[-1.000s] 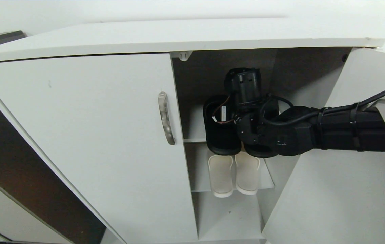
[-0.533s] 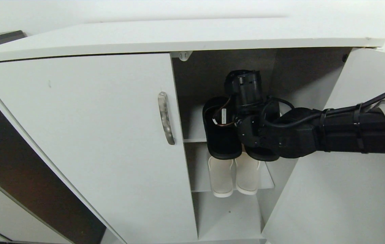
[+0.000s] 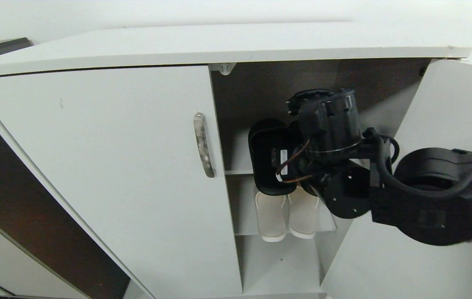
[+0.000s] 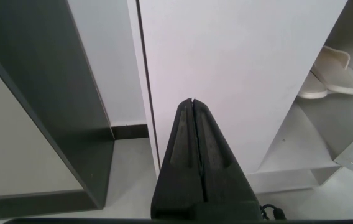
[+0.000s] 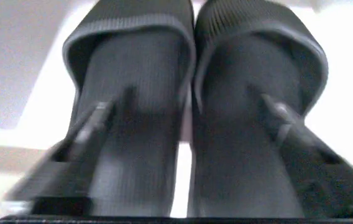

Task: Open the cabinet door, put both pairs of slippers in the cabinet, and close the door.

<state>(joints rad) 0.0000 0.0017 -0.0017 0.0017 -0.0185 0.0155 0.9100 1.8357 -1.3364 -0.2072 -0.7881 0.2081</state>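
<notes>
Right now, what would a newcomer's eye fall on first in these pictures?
The open right claw inside the cabinet's open right half, close to a pair of black slippers on the upper shelf. A pair of white slippers sits on the lower shelf, beside the shut left door.

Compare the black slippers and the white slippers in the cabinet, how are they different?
The black slippers sit on the upper shelf; the white slippers sit on the lower shelf, right below. The right gripper is open at the black slippers, while the white slippers lie clear of it. Both pairs lie side by side, their near ends sticking out past the shelf edge.
</notes>
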